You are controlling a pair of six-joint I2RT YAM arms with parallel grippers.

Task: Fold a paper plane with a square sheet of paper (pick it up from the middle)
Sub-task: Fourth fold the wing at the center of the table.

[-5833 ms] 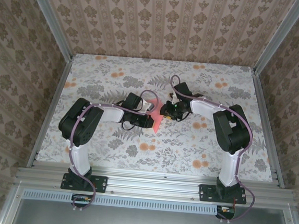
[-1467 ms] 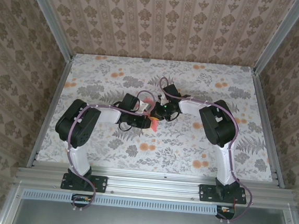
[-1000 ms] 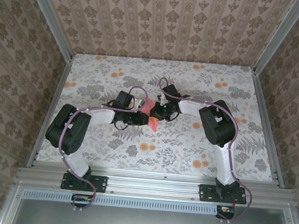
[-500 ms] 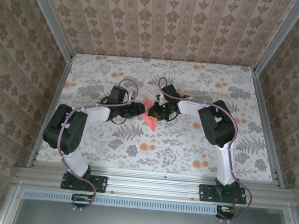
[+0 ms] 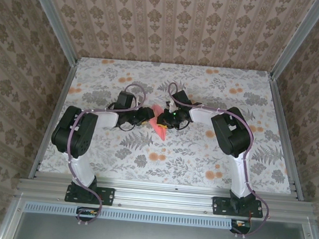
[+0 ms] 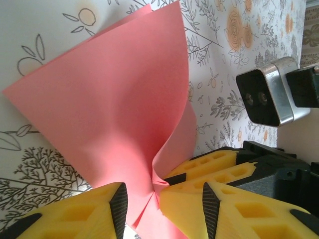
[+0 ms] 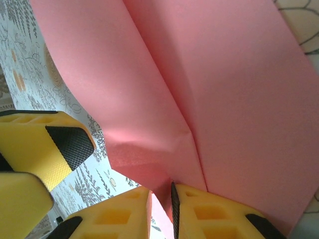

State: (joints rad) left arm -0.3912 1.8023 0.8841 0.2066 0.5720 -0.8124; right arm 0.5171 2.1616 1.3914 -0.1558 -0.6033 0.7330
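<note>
The coral-pink sheet of thin paper is folded into layers with a sharp lengthwise crease. It is gathered to a crumpled point near its middle and fans open on both sides. It stands tilted over the middle of the floral-print table, one end toward the table's near edge.

One pink paper sheet, two arms

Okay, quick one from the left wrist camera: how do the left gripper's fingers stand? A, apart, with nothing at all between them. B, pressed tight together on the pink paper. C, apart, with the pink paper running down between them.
C: the left gripper has its pads standing well apart, and the pink paper narrows down into the gap between them.
</note>
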